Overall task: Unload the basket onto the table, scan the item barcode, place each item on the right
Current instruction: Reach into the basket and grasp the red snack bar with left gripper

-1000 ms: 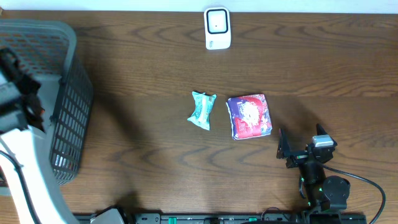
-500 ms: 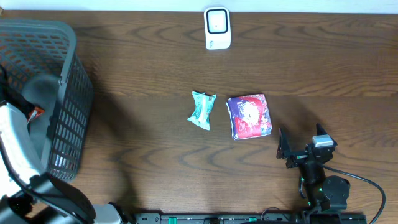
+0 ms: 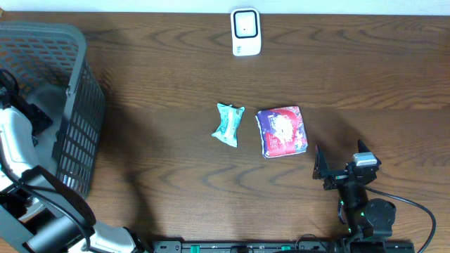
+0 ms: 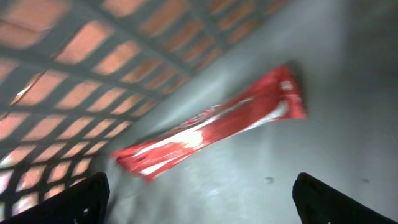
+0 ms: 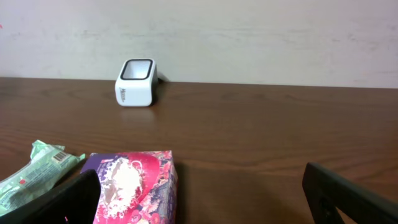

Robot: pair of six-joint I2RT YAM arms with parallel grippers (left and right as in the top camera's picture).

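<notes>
A long red packet [image 4: 211, 121] lies slanted on the grey floor of the mesh basket [image 3: 79, 84], close to its wall. My left gripper [image 4: 199, 200] hangs open over that floor just short of the packet, and nothing is between its fingers. In the overhead view the left arm [image 3: 15, 137] reaches down inside the basket at the far left. The white scanner [image 3: 245, 31] stands at the table's back edge. My right gripper [image 3: 341, 161] rests open at the front right, near a purple and red box [image 5: 134, 186].
A green packet [image 3: 228, 124] lies mid-table, just left of the purple and red box [image 3: 281, 131]. The basket's tall mesh walls surround the left gripper. The scanner [image 5: 135, 82] faces up, far behind the box. Bare wood lies between the basket and the packets.
The left arm has swung lower into the basket, bringing the gripper down near its floor. The right arm and the items on the table have not moved.
</notes>
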